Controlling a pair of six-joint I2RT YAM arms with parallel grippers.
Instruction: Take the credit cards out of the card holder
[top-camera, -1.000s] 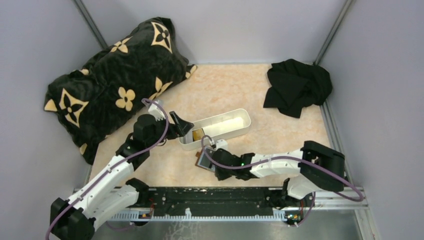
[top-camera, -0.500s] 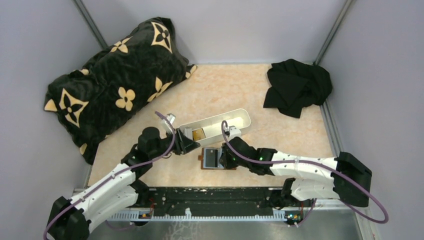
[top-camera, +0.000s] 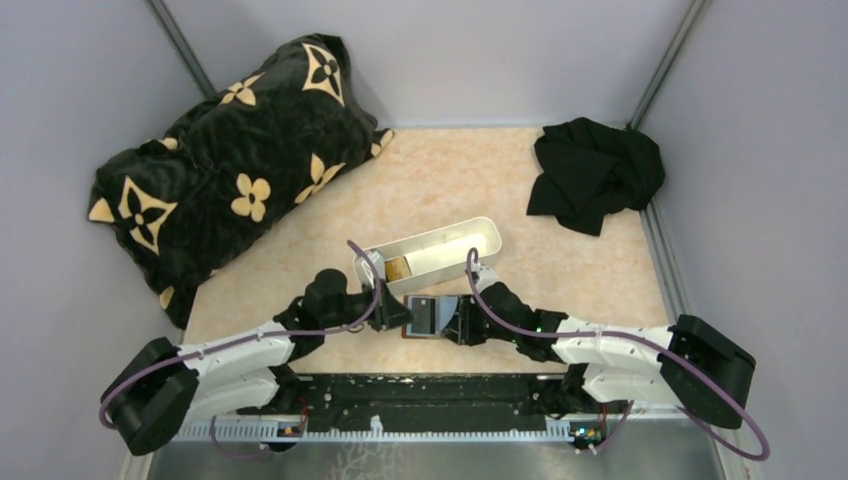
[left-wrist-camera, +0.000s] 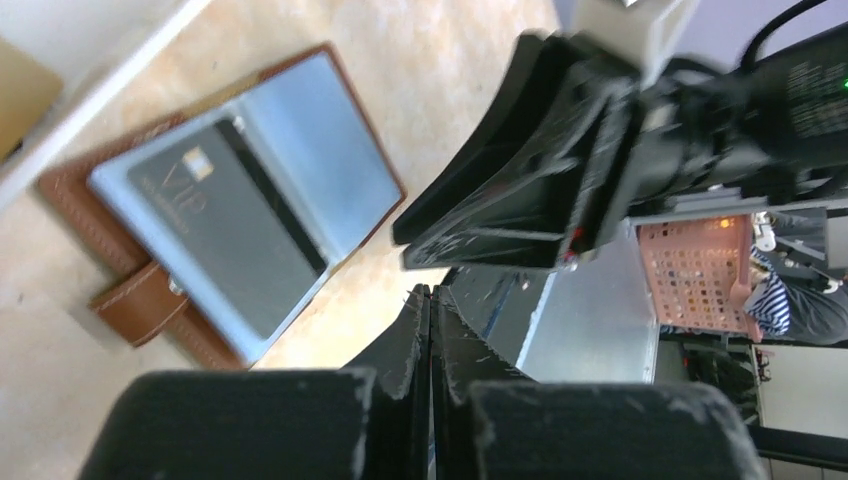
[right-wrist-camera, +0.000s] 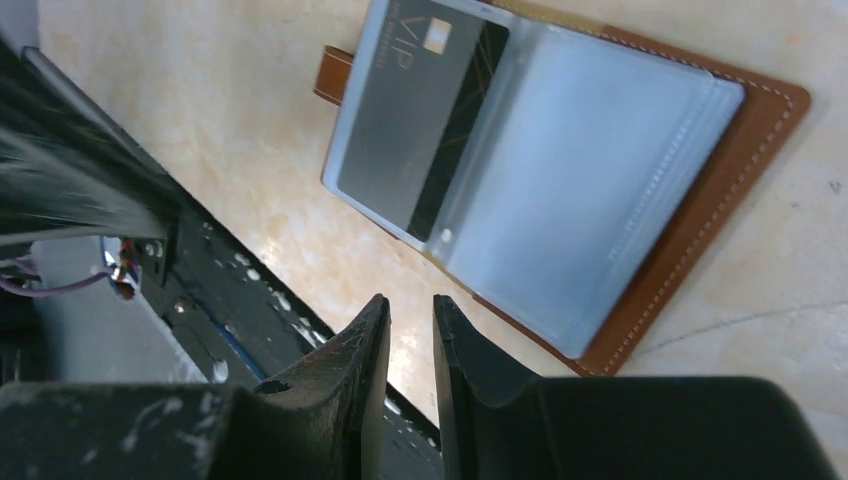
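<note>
Left gripper (left-wrist-camera: 431, 300): my jaws closed, empty
Right gripper (right-wrist-camera: 410, 310): barely parted, empty
Card holder (right-wrist-camera: 590, 170): open, VIP card (right-wrist-camera: 420, 110) inside

Grey walls (top-camera: 450, 60), beige marbled tabletop (top-camera: 450, 180)

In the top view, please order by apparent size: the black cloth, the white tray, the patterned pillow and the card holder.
Largest: patterned pillow
Then black cloth
Then white tray, about as long but narrower
Smallest: card holder
</note>
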